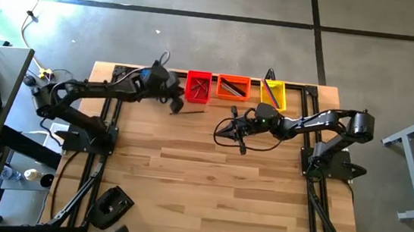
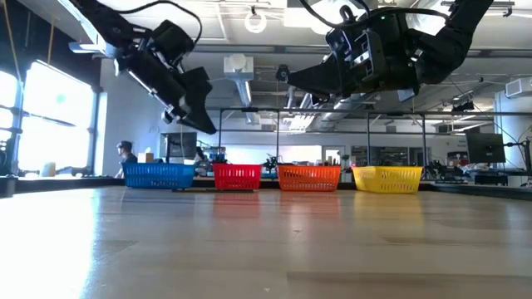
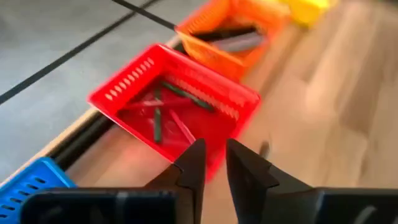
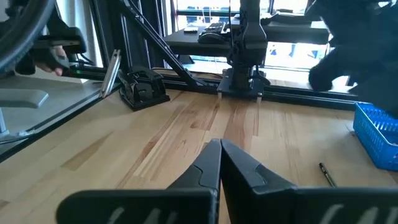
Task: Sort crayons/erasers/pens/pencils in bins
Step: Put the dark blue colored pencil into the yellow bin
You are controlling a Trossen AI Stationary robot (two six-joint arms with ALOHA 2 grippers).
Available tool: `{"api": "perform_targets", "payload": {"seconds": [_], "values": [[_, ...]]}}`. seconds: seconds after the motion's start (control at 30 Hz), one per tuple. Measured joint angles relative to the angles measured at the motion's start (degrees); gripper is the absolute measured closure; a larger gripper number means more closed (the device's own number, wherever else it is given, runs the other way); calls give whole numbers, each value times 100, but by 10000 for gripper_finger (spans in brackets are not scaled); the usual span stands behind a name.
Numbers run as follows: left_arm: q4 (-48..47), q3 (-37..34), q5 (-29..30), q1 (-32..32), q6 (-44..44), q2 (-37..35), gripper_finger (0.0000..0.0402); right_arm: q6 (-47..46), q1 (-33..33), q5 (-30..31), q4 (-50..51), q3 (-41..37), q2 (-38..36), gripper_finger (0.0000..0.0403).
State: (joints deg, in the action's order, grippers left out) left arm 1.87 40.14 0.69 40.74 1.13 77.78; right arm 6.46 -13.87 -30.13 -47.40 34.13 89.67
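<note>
Beside the red bin [image 1: 198,85] lies 1 thin, stiff, light pen [image 1: 190,111]; we'd pinch mid-shaft. Left gripper [image 3: 214,163] slightly parted, empty; right gripper [image 4: 220,151] pressed together.

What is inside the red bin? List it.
The red bin holds several thin sticks, dark green and pinkish, lying loose on its floor. The near wall hides the floor's near edge; no erasers are discernible.

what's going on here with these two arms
Two arms are sorting small sticks into four bins along the table's far edge. The left gripper hovers just in front of the red bin, jaws slightly apart with nothing between them; sticks already lie in that bin. One dark stick still lies on the table. The right gripper waits mid-table, shut.
</note>
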Motion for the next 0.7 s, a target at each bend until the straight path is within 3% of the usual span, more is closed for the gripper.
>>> {"api": "perform_targets", "payload": {"seconds": [0.27,0.7], "values": [[-789,-2,-52,-532,-728,37,397,0,0,0,0,0,0,403],[-1115,-2,-799,-866,-737,58,401,-13,0,-2,-2,0,0,403]]}}
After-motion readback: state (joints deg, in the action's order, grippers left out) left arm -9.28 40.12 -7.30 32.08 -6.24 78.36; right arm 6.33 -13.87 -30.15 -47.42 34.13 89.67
